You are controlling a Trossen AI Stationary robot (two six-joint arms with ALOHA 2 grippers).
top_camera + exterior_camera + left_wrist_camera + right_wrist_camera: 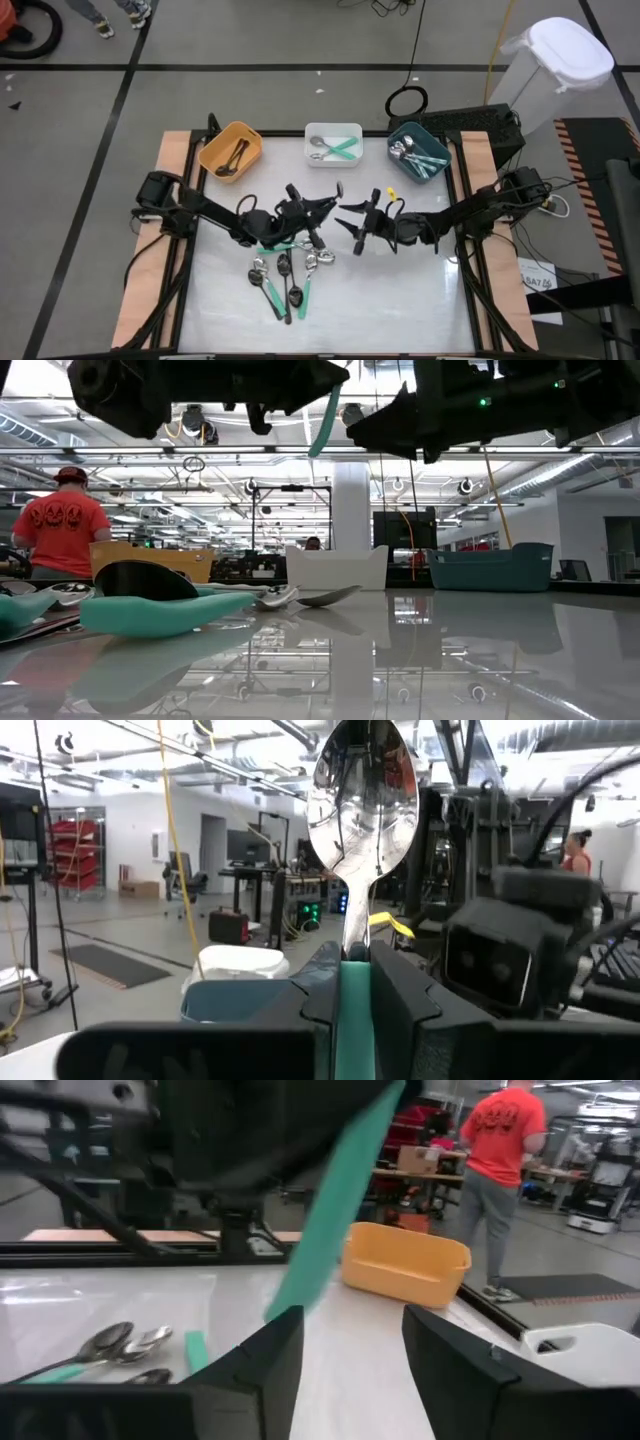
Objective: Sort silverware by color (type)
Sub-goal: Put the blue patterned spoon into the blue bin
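Observation:
My left gripper [316, 213] is above the table's middle, shut on a mint-green-handled spoon. The spoon's shiny bowl [360, 800] stands beyond the fingertips, and its green handle [325, 422] slants down below the gripper. My right gripper [352, 226] faces it from the right, open [352, 1335]. The handle's free end [300, 1280] hangs just beyond its fingers, apart from them. Several more spoons [285, 280] lie on the table toward the near edge. At the far edge stand an orange bin [231, 150], a white bin [333, 130] and a teal bin [420, 135], each with spoons in it. My left gripper pinches the spoon's green handle [352, 982] between its two fingers, close to the metal neck [356, 925]. The fingers point about level toward the table's right side. The spoon is lifted clear of the table, bowl up past the fingertips, the handle's free end slanting down.
A small yellow tag [392, 190] is fixed on top of my right gripper. Wooden strips [175, 150] run along the table's left and right sides. A person in a red shirt [505, 1140] stands in the room beyond the table.

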